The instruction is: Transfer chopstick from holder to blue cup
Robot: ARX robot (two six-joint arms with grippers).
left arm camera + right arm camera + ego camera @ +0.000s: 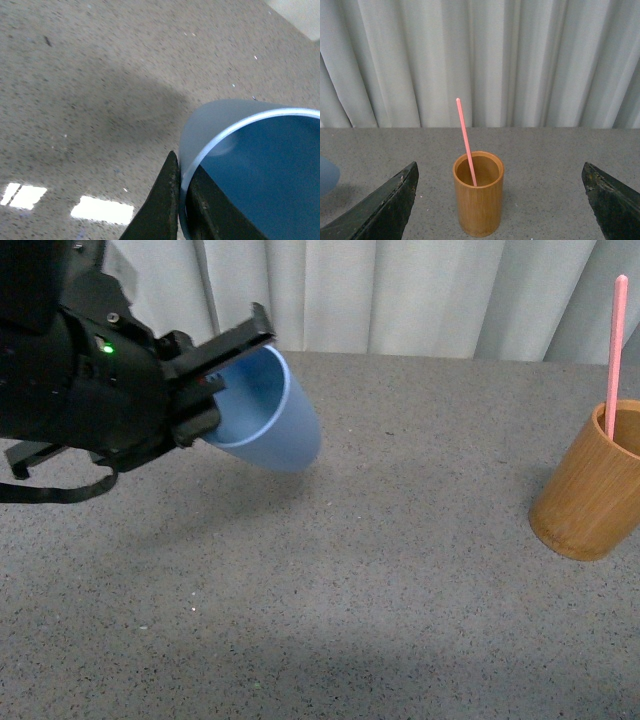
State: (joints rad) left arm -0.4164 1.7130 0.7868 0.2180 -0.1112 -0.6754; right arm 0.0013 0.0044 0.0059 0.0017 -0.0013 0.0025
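Note:
My left gripper (215, 375) is shut on the rim of the light blue cup (268, 418) and holds it tilted above the table at the left. In the left wrist view the cup's rim (235, 132) sits pinched between my two dark fingers (162, 200). The pink chopstick (615, 350) stands leaning in the orange-brown bamboo holder (590, 490) at the right edge. In the right wrist view the holder (477, 200) and the chopstick (465, 140) stand between my wide-open fingers (387, 205), some way ahead of them. The right gripper (500, 200) is empty.
The grey speckled table (400, 580) runs back to a pale curtain (400, 290). A sliver of the blue cup (326, 175) shows at the edge of the right wrist view.

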